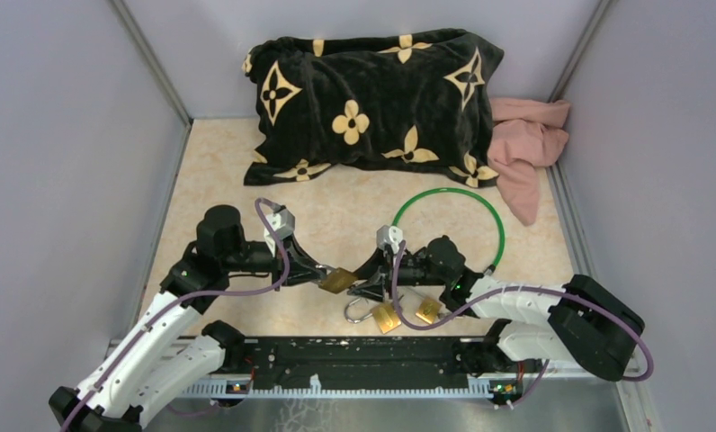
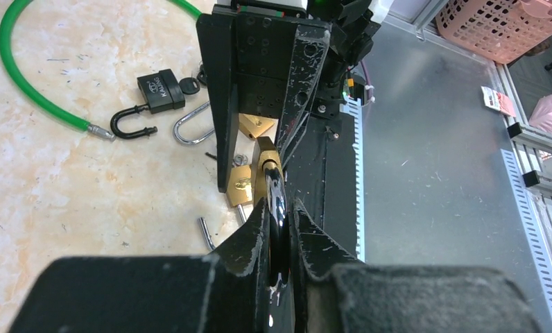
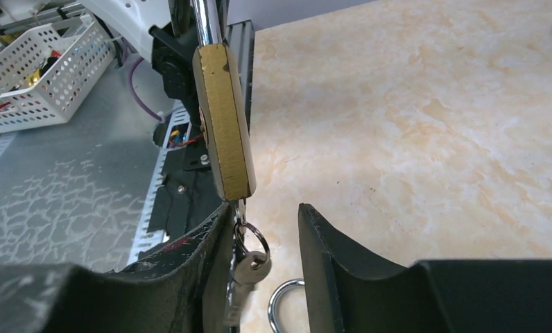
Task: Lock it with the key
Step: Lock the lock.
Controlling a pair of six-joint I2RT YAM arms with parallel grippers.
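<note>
My left gripper is shut on the shiny shackle of a brass padlock and holds it above the table. In the right wrist view the padlock is seen edge-on, with a key in its bottom end and a ring with a spare key hanging below. My right gripper is open and faces the padlock's key end. Its jaws stand either side of the hanging keys, and the left finger is close beside them. I cannot tell if it touches them.
Two more brass padlocks, one with its silver shackle open, lie near the front edge. A black padlock lies open by the green cable loop. A black flowered pillow and pink cloth lie at the back.
</note>
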